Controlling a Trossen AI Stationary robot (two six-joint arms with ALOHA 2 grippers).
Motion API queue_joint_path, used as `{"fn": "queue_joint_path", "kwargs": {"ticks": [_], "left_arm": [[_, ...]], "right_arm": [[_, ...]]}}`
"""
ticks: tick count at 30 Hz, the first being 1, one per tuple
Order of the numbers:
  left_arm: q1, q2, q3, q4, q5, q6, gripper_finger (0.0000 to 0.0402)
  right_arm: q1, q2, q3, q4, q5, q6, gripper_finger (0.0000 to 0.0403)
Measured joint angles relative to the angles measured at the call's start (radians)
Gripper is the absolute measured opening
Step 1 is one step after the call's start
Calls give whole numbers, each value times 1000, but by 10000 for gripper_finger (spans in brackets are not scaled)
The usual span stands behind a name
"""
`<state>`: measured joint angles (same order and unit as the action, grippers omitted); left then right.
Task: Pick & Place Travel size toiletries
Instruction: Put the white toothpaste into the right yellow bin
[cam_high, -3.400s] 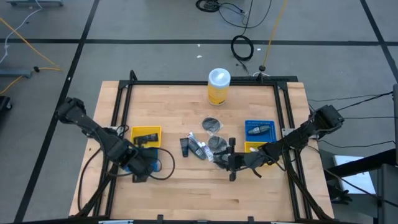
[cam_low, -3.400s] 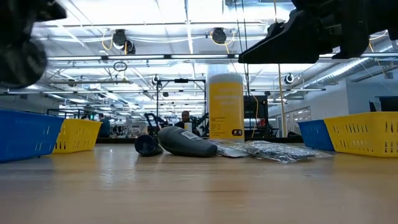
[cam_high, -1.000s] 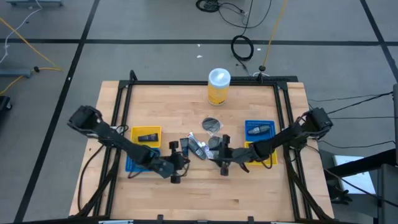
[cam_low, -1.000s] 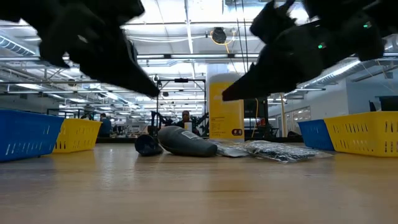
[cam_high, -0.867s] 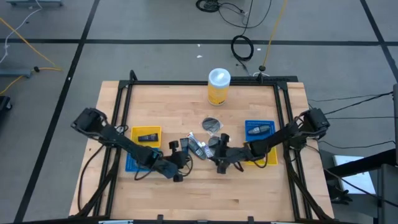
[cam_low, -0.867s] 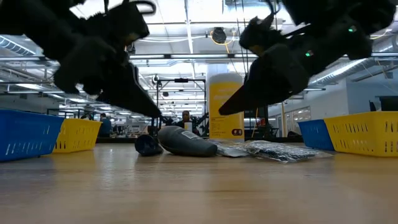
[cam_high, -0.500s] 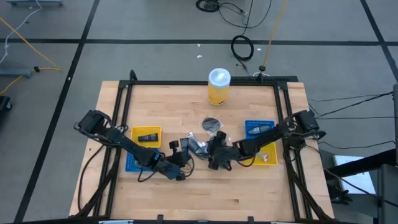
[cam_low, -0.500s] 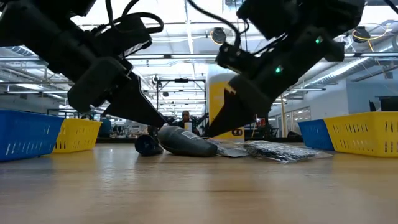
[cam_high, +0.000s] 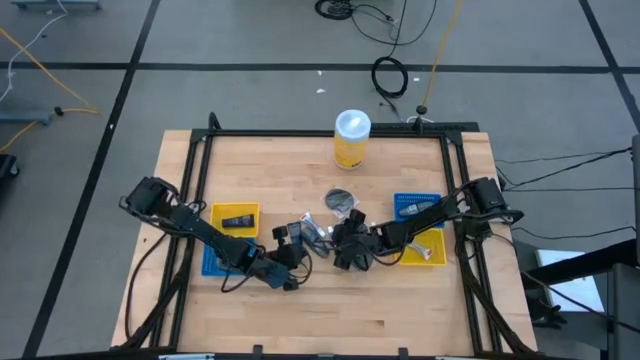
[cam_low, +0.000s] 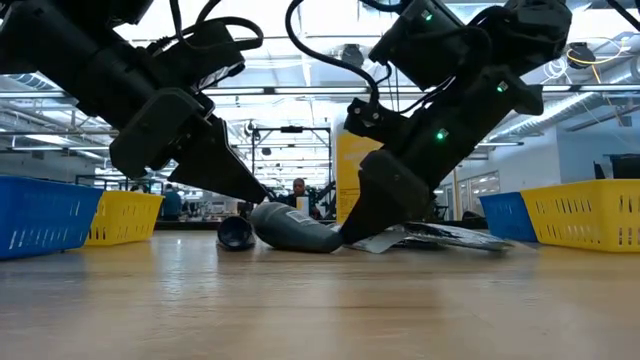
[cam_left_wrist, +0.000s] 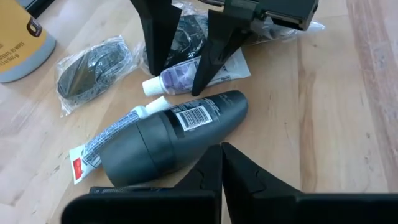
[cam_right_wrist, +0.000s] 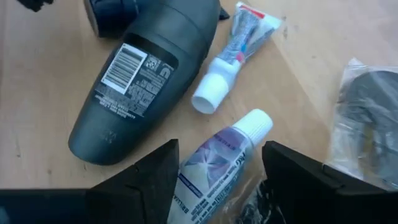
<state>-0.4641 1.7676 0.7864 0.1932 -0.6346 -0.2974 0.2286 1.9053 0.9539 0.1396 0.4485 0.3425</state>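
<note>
**Right claw straddling the purple tube**

I have the right claw (cam_right_wrist: 214, 171) down at the pile in the middle of the worktop (cam_high: 400, 300), its fingers apart, one on each side of the small purple-labelled tube (cam_right_wrist: 217, 158). The tube lies flat between them with its white cap pointing away from the wrist, so its long axis runs roughly along my line of reach and the fingers stand across its width. That is the relation I need, and closing should catch the body of the tube. It seems to rest on a clear wrapper, so I may pinch that too.

Just beside it lie the dark grey deodorant stick (cam_right_wrist: 140, 78), barcode up, and a white-capped toothpaste tube (cam_right_wrist: 233, 59).

The left claw (cam_left_wrist: 221, 168) is shut, fingers pressed together, hovering near the deodorant stick from the other side. The right arm is clearly the nearer to the purple tube.
</note>
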Motion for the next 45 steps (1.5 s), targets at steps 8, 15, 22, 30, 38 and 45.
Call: {"fn": "queue_joint_path", "kwargs": {"ticks": [8, 15, 22, 30, 38, 45], "left_arm": [[0, 0, 0, -1, 0, -1, 25], [0, 0, 0, -1, 0, -1, 26], [0, 0, 0, -1, 5, -2, 26], [-1, 0, 0, -1, 5, -5, 26], [-1, 0, 0, -1, 6, -12, 26], [-1, 0, 0, -1, 6, -17, 26]], "right_arm": [[-1, -1, 0, 7, -54, -16, 156], [0, -33, -5, 26, -68, -51, 103], [18, -139, -5, 33, -60, -79, 90], [112, -316, -6, -64, -61, -146, 90], [230, -558, -6, -706, -68, 96, 90], [276, -664, -6, -1147, -149, 326, 91]]}}
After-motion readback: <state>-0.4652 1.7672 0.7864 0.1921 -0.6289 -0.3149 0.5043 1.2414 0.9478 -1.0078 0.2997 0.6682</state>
